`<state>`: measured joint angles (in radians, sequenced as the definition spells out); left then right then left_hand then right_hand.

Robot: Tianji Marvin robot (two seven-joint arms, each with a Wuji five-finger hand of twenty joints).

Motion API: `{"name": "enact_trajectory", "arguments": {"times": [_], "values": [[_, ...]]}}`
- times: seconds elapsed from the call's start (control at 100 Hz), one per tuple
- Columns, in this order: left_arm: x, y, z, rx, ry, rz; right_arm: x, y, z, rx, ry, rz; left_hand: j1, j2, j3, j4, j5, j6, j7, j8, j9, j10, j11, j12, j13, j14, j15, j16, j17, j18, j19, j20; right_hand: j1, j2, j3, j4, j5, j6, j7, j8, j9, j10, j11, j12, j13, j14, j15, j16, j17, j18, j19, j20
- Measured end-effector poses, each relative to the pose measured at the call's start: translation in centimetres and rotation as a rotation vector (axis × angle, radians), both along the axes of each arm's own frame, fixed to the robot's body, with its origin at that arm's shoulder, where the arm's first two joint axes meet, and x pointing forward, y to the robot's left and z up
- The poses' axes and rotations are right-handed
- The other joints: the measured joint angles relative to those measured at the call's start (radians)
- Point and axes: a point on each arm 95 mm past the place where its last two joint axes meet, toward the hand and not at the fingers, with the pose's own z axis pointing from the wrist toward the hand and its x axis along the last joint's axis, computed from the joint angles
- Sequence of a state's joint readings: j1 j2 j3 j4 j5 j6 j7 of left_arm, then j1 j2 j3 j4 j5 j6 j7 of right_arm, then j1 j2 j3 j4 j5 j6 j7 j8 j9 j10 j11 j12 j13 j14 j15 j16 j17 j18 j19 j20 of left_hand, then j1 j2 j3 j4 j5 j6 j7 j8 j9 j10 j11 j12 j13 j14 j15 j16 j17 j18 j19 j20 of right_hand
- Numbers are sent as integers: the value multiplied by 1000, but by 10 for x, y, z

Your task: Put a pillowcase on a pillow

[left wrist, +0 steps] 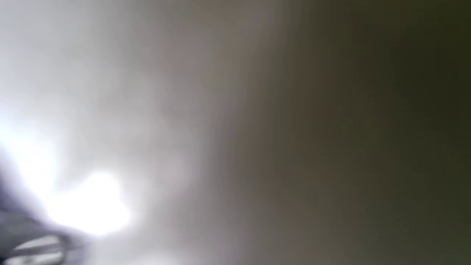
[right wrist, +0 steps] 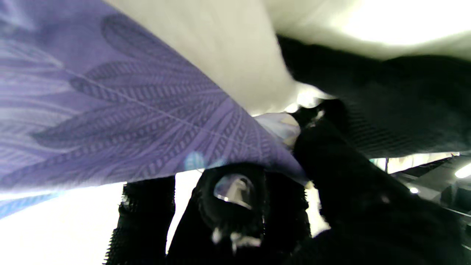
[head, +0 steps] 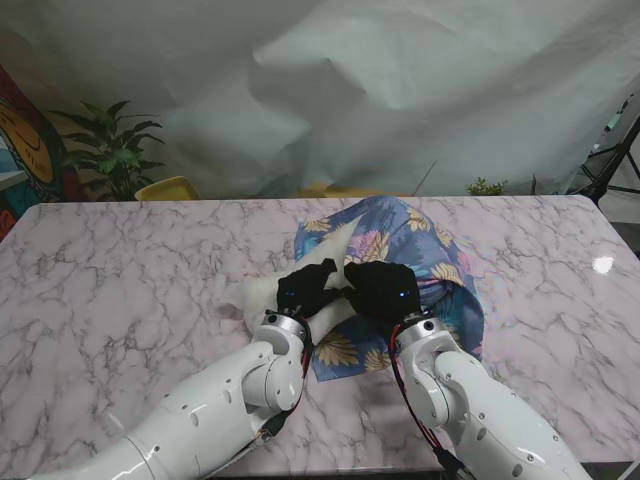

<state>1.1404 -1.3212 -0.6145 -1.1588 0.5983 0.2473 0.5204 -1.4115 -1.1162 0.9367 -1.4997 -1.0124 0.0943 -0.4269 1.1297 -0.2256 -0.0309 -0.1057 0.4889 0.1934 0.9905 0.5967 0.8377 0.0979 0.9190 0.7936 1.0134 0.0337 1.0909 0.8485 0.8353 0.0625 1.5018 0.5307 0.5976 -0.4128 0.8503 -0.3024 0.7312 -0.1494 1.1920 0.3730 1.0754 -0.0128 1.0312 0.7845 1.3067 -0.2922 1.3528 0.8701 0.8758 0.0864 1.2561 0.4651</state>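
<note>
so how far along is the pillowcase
Partly done: the pillowcase covers the right end of the pillow, whose white left part is exposed. The left hand grips the pillow; the right hand grips the pillowcase. Left: pulling it over the rest.

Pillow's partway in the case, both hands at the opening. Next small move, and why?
Probably: right hand draws the pillowcase edge to the left over the pillow, while left hand steadies it. The stand view shows white pillow bare on the left and the floral case bunched to the right. The right wrist view shows fingers on the cloth; the left wrist view is blurred.
</note>
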Motion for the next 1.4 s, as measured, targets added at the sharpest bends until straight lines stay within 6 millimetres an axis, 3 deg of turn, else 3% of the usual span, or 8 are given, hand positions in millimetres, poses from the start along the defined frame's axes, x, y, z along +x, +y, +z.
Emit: {"name": "enact_trajectory", "arguments": {"times": [0.43, 0.6, 0.81, 1.04, 1.18, 1.22, 1.32, 1.4], "values": [[5, -2, 5, -10, 8, -25, -17, 14, -11, 10, 8, 86, 3, 0, 5, 0, 1, 9, 4, 3, 2, 8, 12, 0, 13, 0, 0, 0, 13, 0, 0, -9, 20, 2, 0, 0, -7, 45, 5, -45, -13, 21, -4, -61, 1, 40, -125, -103, -20, 0, -14, -21], [-2, -4, -5, 53, 3, -161, -9, 3, -12, -89, 63, 74, 11, 0, 8, 0, 1, 12, 5, 3, 2, 7, 12, 0, 13, 0, 0, 0, 13, 0, 0, -9, -258, 104, -16, 94, -32, 52, -193, -11, -114, 37, -147, -178, -32, 171, -600, -258, -194, 23, -53, -13], [1, 1, -15, 85, 30, -195, -9, -20, 8, -313, 3, 45, 11, 0, 8, 0, 0, 1, 5, 4, 2, -4, 12, 0, 13, -5, 0, 1, 14, -9, 7, -9, -391, 232, -316, 168, -117, 10, -452, 45, -293, 19, -327, -264, -318, 287, -954, -357, -455, 100, -178, 3], [3, 5, -17, 98, 23, -221, -17, -29, 29, -366, -243, -46, 11, 1, 8, 0, -10, -3, 6, 12, 2, -11, 12, 1, 14, -9, 0, 1, 14, -12, 7, -9, -394, 328, -516, 186, -114, -88, -472, 69, -316, 10, -378, -274, -401, 300, -975, -395, -512, 109, -207, 8], [1, 6, -19, 113, 0, -241, 2, -34, 32, -364, -300, -76, 11, 3, 8, 0, -19, -4, 8, 13, 1, -13, 12, 1, 14, -10, 0, 1, 14, -12, 7, -9, -98, 440, -806, 235, -112, -100, -471, 81, -257, -13, -379, -277, -366, 276, -975, -396, -465, 109, -190, 8], [1, 7, -19, 119, -7, -247, 13, -37, 31, -386, -322, -85, 11, 4, 8, 0, -20, -4, 8, 13, 1, -13, 12, 1, 14, -10, 0, 1, 14, -12, 7, -9, -63, 430, -764, 236, -113, -102, -463, 73, -249, -20, -379, -278, -360, 269, -975, -400, -457, 109, -187, 0], [0, 8, -19, 129, -23, -257, 42, -48, 32, -478, -332, -75, 11, 4, 8, 0, -21, -5, 9, 13, 1, -13, 12, 1, 14, -10, 0, 1, 14, -13, 7, -9, -215, 179, -80, 122, -170, -116, -409, -73, -292, -15, -379, -291, -365, 261, -1003, -437, -462, 107, -185, -41], [-1, 10, -20, 136, -31, -262, 61, -55, 31, -534, -284, 51, 11, 6, 8, 0, -22, -6, 9, 13, 1, -14, 12, 1, 14, -10, 0, 1, 14, -13, 7, -9, -231, 24, 208, 135, -285, -115, -475, -78, -388, -27, -379, -327, -431, 234, -1037, -476, -491, 70, -193, -72]]}}
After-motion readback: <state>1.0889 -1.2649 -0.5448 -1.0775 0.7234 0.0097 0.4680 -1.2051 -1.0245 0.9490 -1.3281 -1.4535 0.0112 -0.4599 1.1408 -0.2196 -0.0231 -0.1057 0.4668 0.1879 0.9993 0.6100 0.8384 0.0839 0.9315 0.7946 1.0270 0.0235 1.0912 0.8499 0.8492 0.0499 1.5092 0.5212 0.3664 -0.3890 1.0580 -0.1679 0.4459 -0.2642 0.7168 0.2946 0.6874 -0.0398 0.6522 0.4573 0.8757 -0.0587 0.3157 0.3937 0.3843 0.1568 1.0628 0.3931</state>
